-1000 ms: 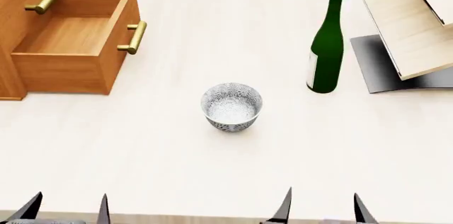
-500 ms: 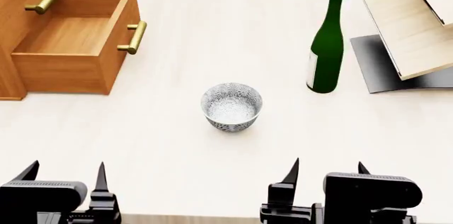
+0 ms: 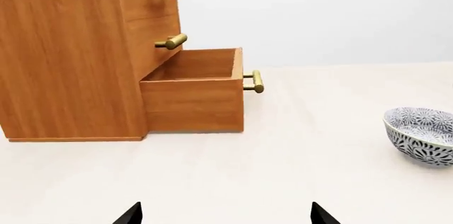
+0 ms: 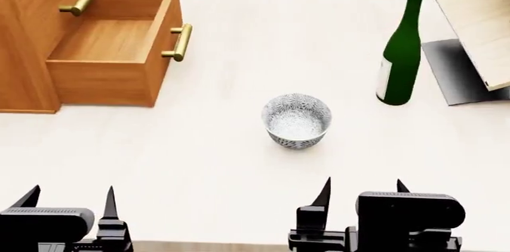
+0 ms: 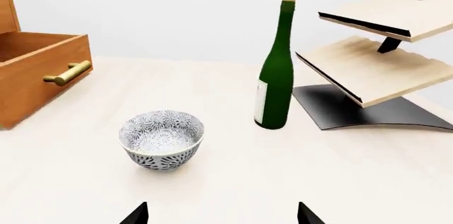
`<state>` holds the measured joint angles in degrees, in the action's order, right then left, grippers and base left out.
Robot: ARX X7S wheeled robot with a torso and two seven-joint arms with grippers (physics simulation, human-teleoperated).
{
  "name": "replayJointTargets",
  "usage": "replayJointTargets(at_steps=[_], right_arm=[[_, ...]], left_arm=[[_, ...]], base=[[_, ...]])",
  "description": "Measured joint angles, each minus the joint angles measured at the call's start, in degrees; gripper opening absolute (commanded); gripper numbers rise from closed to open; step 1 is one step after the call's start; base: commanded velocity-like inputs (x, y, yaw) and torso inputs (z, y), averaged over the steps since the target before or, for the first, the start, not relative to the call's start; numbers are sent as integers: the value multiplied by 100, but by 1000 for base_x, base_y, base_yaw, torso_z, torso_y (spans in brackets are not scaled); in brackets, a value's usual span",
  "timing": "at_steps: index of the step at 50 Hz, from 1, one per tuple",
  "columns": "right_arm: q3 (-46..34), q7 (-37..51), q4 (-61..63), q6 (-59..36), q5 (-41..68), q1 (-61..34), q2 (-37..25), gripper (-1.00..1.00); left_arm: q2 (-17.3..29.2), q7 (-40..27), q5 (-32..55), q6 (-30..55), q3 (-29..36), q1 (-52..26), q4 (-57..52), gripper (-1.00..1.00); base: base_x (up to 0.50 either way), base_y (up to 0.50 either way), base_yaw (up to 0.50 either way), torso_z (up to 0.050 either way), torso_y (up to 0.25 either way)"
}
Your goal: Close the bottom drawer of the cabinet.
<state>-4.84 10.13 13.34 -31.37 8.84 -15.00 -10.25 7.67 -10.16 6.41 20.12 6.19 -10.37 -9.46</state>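
Drawer closing has not begun, judging by how things lie: both arms sit at the near edge of the table, well apart from the cabinet. Nearest the head camera, the left gripper (image 4: 70, 203) and the right gripper (image 4: 362, 195) each show two dark fingertips spread wide with nothing between them; both wrist views confirm bare table between the tips. Beyond them, near the middle of the pale wooden table (image 4: 199, 162), stands a blue-and-white patterned bowl (image 4: 297, 120), empty and upright, ahead of the right gripper rather than the left, so it does not block a straight reach from the left arm to the drawer. Farther back on the right stands a green wine bottle (image 4: 399, 55), and behind it a black stand carrying tilted pale boards (image 5: 375, 49). At the far left is the cabinet (image 3: 67, 54), with the bottom drawer (image 4: 116, 55) pulled out toward the table's middle, its tray empty and its brass bar handle (image 4: 178, 42) facing the open table. The drawers above sit flush. The left arm seems the better placed to push on that front panel, since it is on the cabinet's side.
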Motion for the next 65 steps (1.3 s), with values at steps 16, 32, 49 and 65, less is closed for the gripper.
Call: replayJointTargets(at_steps=[16, 32, 49, 65], right_arm=[[-112, 5, 14, 35, 40, 12, -39, 100], [-156, 14, -6, 91, 116, 26, -72, 100], [-160, 42, 37, 117, 212, 53, -113, 100], [-147, 70, 0, 171, 328, 54, -110, 100]], left_arm=[[81, -92, 75, -46, 37, 41, 16, 100], [139, -190, 93, -92, 117, 47, 52, 100], [185, -260, 124, -121, 226, 60, 46, 100], [237, -310, 172, -134, 290, 35, 83, 100]], base=[[0, 500, 0, 0, 0], [0, 500, 0, 0, 0], [0, 500, 0, 0, 0], [0, 346, 0, 0, 0]])
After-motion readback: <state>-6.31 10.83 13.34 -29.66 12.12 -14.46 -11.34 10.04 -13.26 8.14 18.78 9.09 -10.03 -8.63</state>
